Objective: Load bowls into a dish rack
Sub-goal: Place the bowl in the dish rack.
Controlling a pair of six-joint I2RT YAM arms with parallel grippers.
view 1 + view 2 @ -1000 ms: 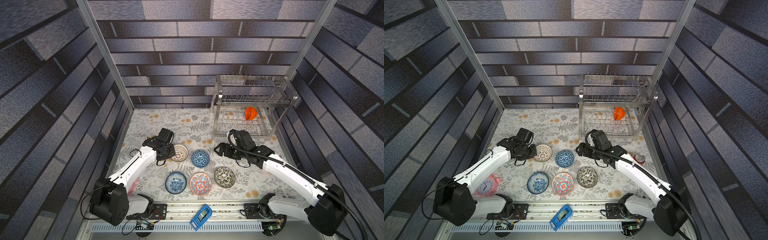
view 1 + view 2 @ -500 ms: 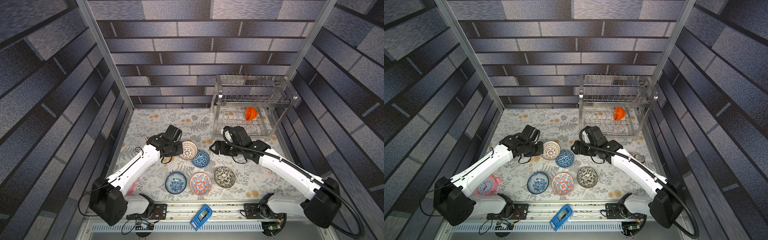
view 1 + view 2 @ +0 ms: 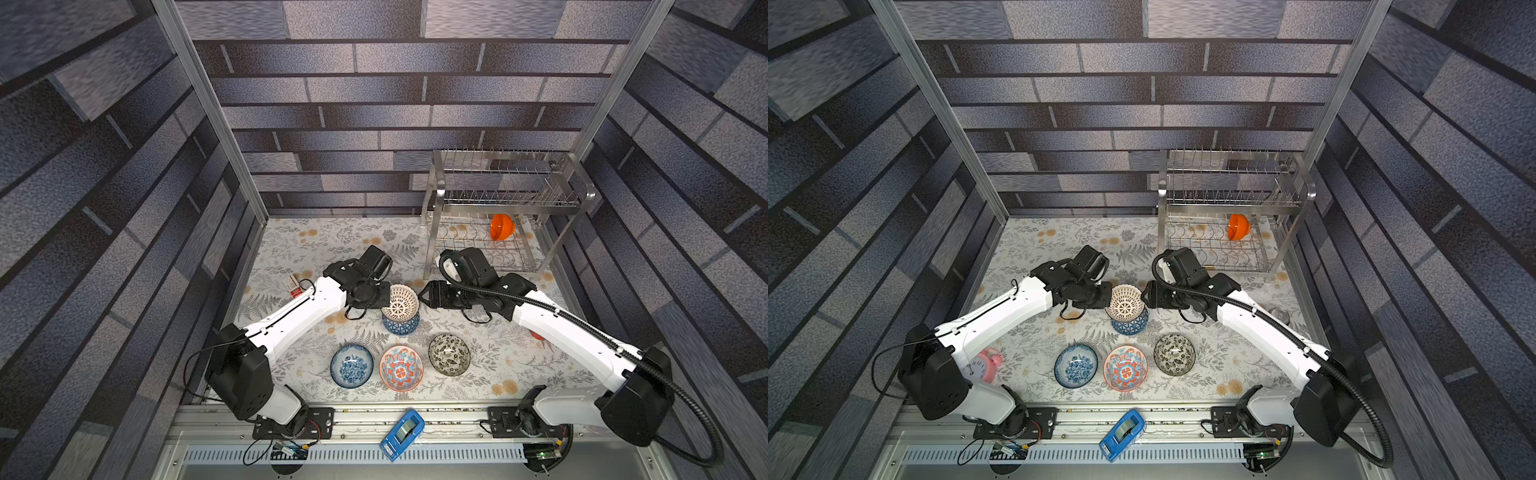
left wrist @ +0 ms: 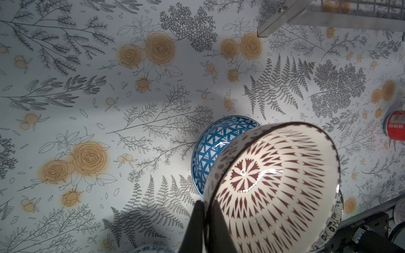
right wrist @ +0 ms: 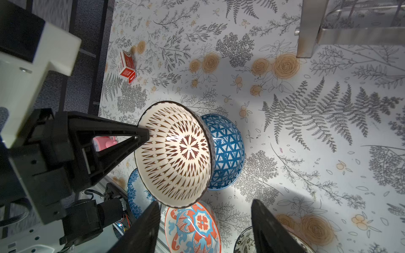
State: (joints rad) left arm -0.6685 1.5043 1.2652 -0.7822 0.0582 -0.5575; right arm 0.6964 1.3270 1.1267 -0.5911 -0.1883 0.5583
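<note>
- The left gripper is clamped on the rim of the lattice bowl, holding it tilted, mouth toward the right arm, over the blue bowl on the mat.
- The right gripper faces it just beside the bowl's free rim, jaws apart and empty.
- Only the orange bowl stands in the rack, on the lower tier; three patterned bowls wait in a row near the arm bases.
- This looks like a handover. The right jaws should straddle the free rim squarely, clear of the left fingers, and pinch firmly before the left lets go. The glazed rim may slip, and a dropped bowl would strike the blue one.
</note>
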